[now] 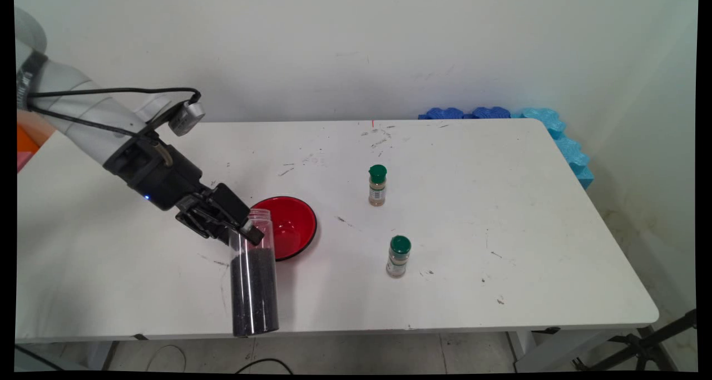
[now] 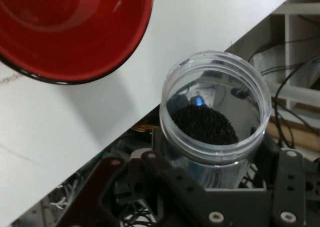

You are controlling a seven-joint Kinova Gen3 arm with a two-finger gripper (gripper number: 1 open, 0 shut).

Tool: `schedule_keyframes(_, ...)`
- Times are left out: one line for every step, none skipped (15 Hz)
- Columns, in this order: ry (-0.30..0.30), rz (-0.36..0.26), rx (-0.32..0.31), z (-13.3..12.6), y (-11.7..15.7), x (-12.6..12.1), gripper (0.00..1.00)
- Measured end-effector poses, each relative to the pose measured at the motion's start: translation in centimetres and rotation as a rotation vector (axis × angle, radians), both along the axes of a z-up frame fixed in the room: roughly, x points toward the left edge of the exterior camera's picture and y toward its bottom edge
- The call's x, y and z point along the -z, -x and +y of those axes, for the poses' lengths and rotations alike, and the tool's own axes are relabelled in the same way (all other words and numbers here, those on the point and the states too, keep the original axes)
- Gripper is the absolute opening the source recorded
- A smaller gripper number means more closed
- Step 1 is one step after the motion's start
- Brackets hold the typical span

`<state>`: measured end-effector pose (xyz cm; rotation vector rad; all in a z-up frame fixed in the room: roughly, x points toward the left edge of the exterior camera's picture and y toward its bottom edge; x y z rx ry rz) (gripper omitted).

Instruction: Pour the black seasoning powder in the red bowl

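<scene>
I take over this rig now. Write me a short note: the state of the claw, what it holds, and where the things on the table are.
Claw: shut on the clear jar, gripping it near its open rim. The jar is upright, lidless, and partly filled with dark grains. It is at the table's near edge.
Red bowl: on the table just behind the jar, looks empty.
Two green-capped spice bottles: one near the table's middle, the other nearer the front. Both upright, capped, away from the claw.
Nothing looks poured or spilled.
</scene>
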<state>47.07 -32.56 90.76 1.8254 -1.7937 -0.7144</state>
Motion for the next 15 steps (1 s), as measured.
schedule_keyframes(-0.016, 0.004, -0.015, -0.1, -0.1, 0.2, 0.0)
schedule_keyframes(-0.041, 0.009, -0.039, -0.4, -0.3, 0.4, 0.0)
schedule_keyframes(-0.062, 0.014, -0.061, -0.6, -0.4, 0.6, 0.0)
schedule_keyframes(-0.08, 0.019, -0.078, -0.8, -0.6, 0.8, 0.0)
schedule_keyframes(-0.101, 0.025, -0.098, -1.0, -0.7, 1.0, 0.0)
schedule_keyframes(-0.119, 0.03, -0.113, -1.2, -0.8, 1.1, 0.0)
schedule_keyframes(-0.141, 0.037, -0.131, -1.4, -0.9, 1.3, 0.0)
schedule_keyframes(-0.162, 0.044, -0.148, -1.6, -1.0, 1.4, 0.0)
schedule_keyframes(-0.181, 0.05, -0.164, -1.7, -1.1, 1.5, 0.0)
schedule_keyframes(-0.197, 0.055, -0.177, -1.9, -1.2, 1.6, 0.0)
schedule_keyframes(-0.216, 0.061, -0.192, -2.0, -1.2, 1.7, 0.0)
schedule_keyframes(-0.231, 0.065, -0.206, -2.2, -1.2, 1.7, 0.0)
schedule_keyframes(-0.249, 0.07, -0.223, -2.3, -1.2, 1.8, 0.0)
schedule_keyframes(-0.267, 0.075, -0.241, -2.5, -1.3, 1.8, 0.0)
schedule_keyframes(-0.285, 0.08, -0.258, -2.7, -1.2, 1.9, 0.0)
